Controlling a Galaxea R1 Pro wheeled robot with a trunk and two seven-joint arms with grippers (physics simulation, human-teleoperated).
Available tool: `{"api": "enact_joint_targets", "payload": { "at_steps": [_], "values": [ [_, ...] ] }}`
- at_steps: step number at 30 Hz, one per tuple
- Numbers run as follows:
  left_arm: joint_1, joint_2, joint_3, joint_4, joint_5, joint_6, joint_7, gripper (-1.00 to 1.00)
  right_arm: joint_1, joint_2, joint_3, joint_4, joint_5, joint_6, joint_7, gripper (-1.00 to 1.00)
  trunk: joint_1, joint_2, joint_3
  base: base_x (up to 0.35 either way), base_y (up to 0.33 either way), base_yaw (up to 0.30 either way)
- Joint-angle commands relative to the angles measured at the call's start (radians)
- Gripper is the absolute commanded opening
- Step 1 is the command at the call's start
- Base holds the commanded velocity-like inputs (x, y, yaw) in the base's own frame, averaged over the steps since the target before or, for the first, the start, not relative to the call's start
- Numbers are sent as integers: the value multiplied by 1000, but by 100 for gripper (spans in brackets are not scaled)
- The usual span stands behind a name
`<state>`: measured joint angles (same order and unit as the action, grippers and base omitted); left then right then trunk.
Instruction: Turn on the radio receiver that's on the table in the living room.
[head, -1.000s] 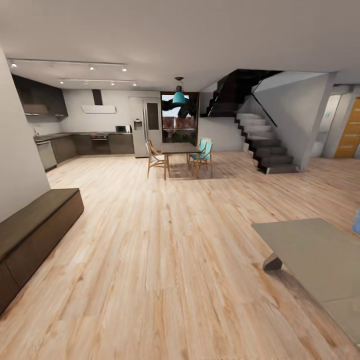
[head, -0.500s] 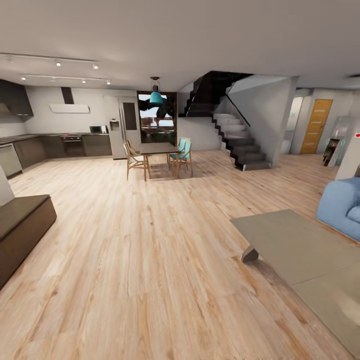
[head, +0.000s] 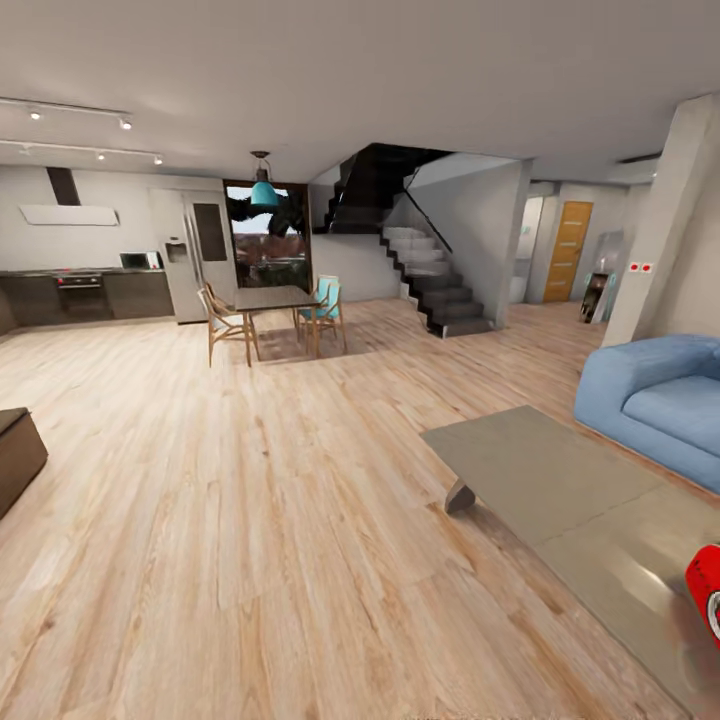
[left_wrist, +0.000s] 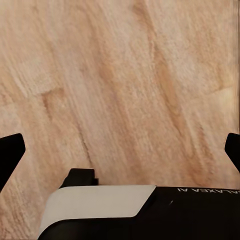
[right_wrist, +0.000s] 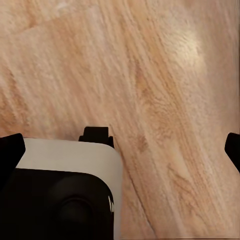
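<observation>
In the head view the red radio (head: 706, 598) is sitting on the grey coffee table (head: 560, 480) beside a blue sofa (head: 665, 400), while each wrist view is showing a released gripper, left (left_wrist: 120, 150) and right (right_wrist: 120, 150), hanging over plank floor (left_wrist: 125, 85).

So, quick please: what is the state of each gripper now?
Left gripper: open, holding nothing, above the wood floor.
Right gripper: open, holding nothing.
</observation>
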<state>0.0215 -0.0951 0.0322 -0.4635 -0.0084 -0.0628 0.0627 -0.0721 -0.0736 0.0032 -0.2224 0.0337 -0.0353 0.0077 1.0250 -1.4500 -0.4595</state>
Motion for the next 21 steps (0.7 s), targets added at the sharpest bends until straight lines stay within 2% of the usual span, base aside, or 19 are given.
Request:
{"api": "enact_joint_targets", "payload": {
  "at_steps": [1, 21],
  "values": [
    [0, 0, 0, 0, 0, 0, 0, 100, 0, 0, 0, 0, 0, 0, 0, 100, 0, 0, 0, 0, 0, -280],
    [0, -1, 0, 0, 1, 0, 0, 100, 0, 0, 0, 0, 0, 0, 0, 100, 0, 0, 0, 0, 0, -280]
  ]
}}
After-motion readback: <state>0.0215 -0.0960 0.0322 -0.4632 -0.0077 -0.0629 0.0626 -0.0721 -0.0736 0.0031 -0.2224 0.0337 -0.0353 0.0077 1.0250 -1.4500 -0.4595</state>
